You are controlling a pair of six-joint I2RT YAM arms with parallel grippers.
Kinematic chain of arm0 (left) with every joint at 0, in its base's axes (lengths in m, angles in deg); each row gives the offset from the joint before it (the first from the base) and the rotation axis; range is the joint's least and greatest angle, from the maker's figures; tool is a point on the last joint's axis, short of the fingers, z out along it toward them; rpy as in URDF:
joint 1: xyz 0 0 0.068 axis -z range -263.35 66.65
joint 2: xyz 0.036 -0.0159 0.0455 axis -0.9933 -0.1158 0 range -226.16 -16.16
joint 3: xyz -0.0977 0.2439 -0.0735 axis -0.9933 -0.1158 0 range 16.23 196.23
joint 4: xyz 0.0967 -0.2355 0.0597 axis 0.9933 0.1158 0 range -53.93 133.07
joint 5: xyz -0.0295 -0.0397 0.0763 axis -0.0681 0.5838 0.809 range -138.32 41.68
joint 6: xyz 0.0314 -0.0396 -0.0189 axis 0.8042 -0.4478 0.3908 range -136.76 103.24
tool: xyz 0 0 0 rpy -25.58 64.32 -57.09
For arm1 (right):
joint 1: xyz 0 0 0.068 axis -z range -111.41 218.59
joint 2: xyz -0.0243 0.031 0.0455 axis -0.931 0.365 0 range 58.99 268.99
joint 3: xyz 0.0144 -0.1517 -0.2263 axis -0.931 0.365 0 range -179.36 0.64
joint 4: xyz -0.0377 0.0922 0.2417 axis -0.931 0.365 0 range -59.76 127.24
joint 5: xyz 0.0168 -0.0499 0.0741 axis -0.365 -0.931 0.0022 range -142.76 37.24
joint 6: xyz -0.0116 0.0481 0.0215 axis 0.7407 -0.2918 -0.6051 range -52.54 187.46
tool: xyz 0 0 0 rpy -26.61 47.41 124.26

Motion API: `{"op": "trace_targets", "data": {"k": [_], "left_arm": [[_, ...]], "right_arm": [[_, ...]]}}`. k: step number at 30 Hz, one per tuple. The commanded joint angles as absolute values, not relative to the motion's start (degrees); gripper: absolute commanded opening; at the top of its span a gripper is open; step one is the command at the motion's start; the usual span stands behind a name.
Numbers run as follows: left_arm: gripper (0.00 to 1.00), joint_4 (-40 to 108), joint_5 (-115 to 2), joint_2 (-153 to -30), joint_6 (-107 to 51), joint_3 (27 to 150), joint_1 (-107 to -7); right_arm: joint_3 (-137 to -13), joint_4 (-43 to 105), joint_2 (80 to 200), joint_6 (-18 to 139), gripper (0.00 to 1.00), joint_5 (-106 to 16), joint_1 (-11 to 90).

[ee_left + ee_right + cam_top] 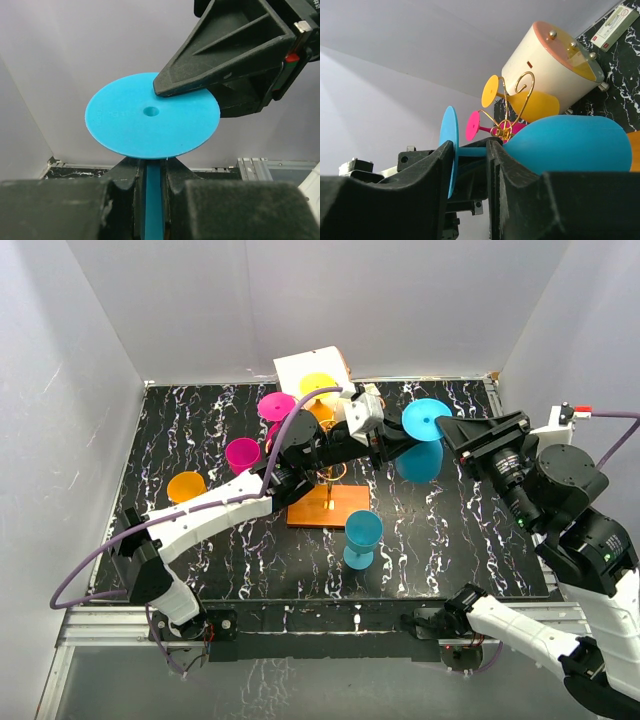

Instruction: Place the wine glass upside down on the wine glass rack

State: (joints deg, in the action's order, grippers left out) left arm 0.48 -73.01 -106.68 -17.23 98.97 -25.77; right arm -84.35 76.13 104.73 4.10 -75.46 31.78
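Two grippers are crowding one blue glass [420, 462], which is hanging in the air to the right of the rack [328, 508] and a little farther back, not touching it. It is already standing inverted, with foot [150, 115] up, bowl down and long axis roughly upright. The left gripper [153, 175] is clamping the stem [153, 205] just under the foot, its arm stretching across above the rack. The right gripper [470, 160] is standing spread, straddling the foot and upper stem along the glass's axis, one fingertip [170, 87] lying on the foot's top face; it appears to be gripping nothing. So the left arm is carrying the glass. I judge the coming move to be a handover, the right gripper closing on the glass and the left one letting go.
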Motion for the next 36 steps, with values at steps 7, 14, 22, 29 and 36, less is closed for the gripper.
{"op": "trace_targets", "data": {"k": [7, 14, 22, 29, 36], "left_arm": [[0.07, -2.6, -73.5, -104.1, -19.1, 99.8, -25.3], [0.52, 1.9, -65.7, -102.3, -32.4, 97.9, -25.3], [0.66, 12.7, -62.1, -98.3, -57.9, 98.3, -25.5], [0.70, 19.4, -64.1, -99.3, -73.4, 101.1, -28.0], [0.59, 12.7, -72.7, -102.8, -85.1, 100.8, -31.8]], "right_arm": [[-79.0, 69.3, 101.0, 3.7, 0.00, -76.3, 31.4], [-76.1, 67.1, 98.7, 3.6, 0.00, -80.1, 31.4], [-73.8, 66.7, 96.3, 5.3, 0.00, -83.5, 31.5], [-71.4, 64.0, 94.4, 9.2, 0.00, -80.5, 31.4], [-70.0, 62.2, 93.0, 10.9, 0.00, -78.1, 31.5]]}}
